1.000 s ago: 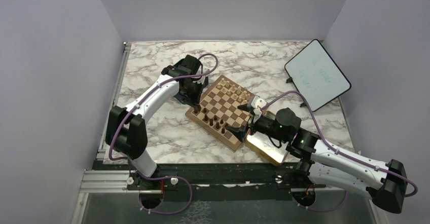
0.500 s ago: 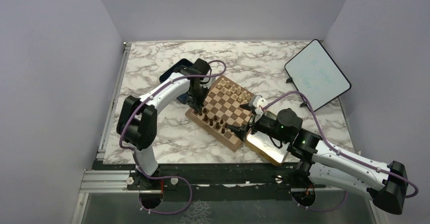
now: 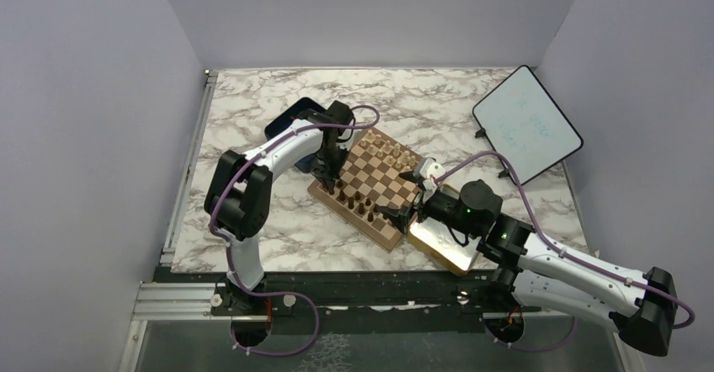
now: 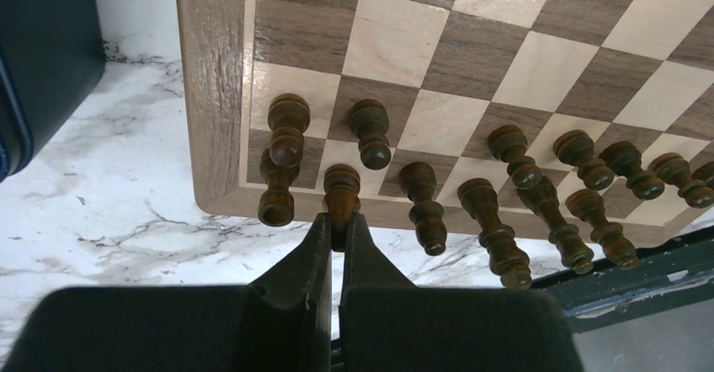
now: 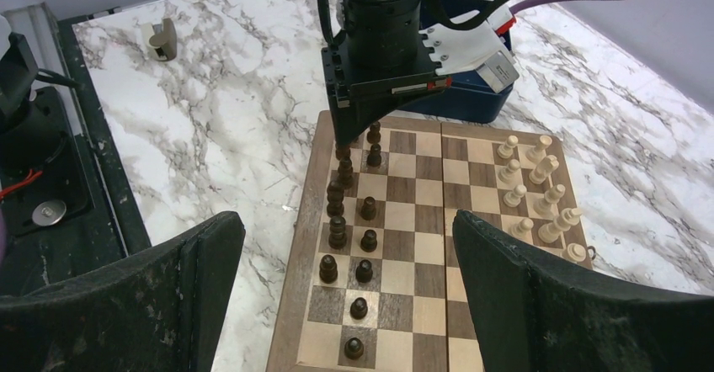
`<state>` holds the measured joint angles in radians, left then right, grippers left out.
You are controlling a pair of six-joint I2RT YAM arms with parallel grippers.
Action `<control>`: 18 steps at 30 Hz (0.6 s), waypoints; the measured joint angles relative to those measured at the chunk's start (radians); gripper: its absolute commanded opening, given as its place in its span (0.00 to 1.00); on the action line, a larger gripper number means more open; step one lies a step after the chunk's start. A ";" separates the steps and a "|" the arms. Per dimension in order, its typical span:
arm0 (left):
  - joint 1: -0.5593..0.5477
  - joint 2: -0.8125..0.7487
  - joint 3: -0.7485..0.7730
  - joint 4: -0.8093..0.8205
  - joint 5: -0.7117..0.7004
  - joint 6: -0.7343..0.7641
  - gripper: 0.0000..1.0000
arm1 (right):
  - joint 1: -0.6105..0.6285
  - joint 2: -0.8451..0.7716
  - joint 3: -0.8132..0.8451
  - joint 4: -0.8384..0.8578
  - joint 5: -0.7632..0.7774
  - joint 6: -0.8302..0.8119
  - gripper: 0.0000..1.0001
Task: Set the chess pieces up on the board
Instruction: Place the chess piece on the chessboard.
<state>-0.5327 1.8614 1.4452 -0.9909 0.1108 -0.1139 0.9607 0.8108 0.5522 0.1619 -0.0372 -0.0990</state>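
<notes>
The left gripper (image 4: pixel 339 220) has come down over the board's (image 4: pixel 215 94) left corner. It pinches a dark piece (image 4: pixel 341 183) over the edge row, so placement looks imminent. The right gripper (image 5: pixel 347 237) gapes wide, empty, at the board's right edge.
</notes>
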 measured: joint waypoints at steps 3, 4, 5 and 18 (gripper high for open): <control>0.000 0.005 0.004 -0.001 -0.004 0.002 0.00 | 0.000 0.000 0.000 0.000 0.002 -0.005 1.00; -0.001 0.005 0.004 -0.002 -0.005 0.002 0.00 | 0.000 0.000 0.000 0.000 0.003 -0.006 1.00; -0.001 0.005 0.004 -0.002 -0.006 0.003 0.00 | 0.000 0.000 0.000 0.000 0.003 -0.006 1.00; -0.007 0.013 0.014 -0.010 -0.008 0.003 0.00 | 0.000 0.006 0.000 0.000 0.007 -0.007 1.00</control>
<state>-0.5396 1.8748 1.4593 -1.0012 0.1032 -0.1104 0.9607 0.8173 0.5518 0.1623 -0.0303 -0.1062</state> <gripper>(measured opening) 0.024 0.998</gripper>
